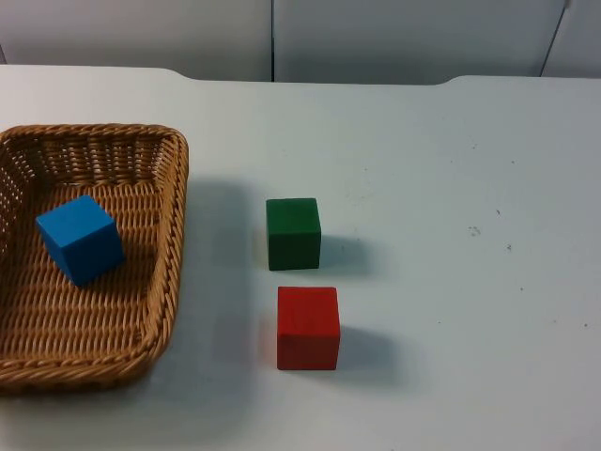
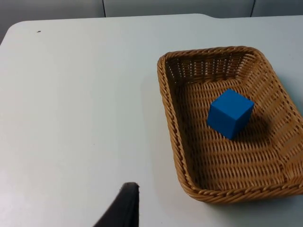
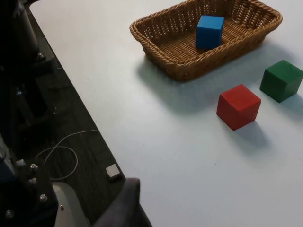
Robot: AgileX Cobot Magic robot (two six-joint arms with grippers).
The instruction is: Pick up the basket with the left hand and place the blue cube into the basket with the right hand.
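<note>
The basket (image 1: pixel 174 225) is sitting at the left edge of the white table (image 1: pixel 451 282), resting flat on the surface, its woven rim running partway toward the table's near edge. The blue cube (image 1: pixel 81 239) is lying inside the basket, on its woven floor, turned a little askew and nearer the basket's far wall than its near one. In the left wrist view the same basket (image 2: pixel 175 142) is lying on the table with the blue cube (image 2: pixel 230 113) standing in its middle, clear of the walls.

The left gripper's fingertip (image 2: pixel 124 208) is hanging above bare table just beside the basket's long wall, not touching it; whether this pincer is spread or pressed together I cannot tell.

Moving rightward, the green cube (image 1: pixel 293 233) is standing near the middle of the table, apart from the basket. The red cube (image 1: pixel 308 328) is standing just in front of it, closer to the table's near edge, with a small gap between the two.

In the right wrist view the basket (image 3: pixel 180 66), blue cube (image 3: pixel 209 31), red cube (image 3: pixel 238 106) and green cube (image 3: pixel 281 80) are all showing, with the table's edge and a dark floor (image 3: pixel 71 142) beyond it. The right gripper's fingertip (image 3: pixel 124 203) is hovering over that table edge, well apart from every cube; its pincer state I cannot tell either.
</note>
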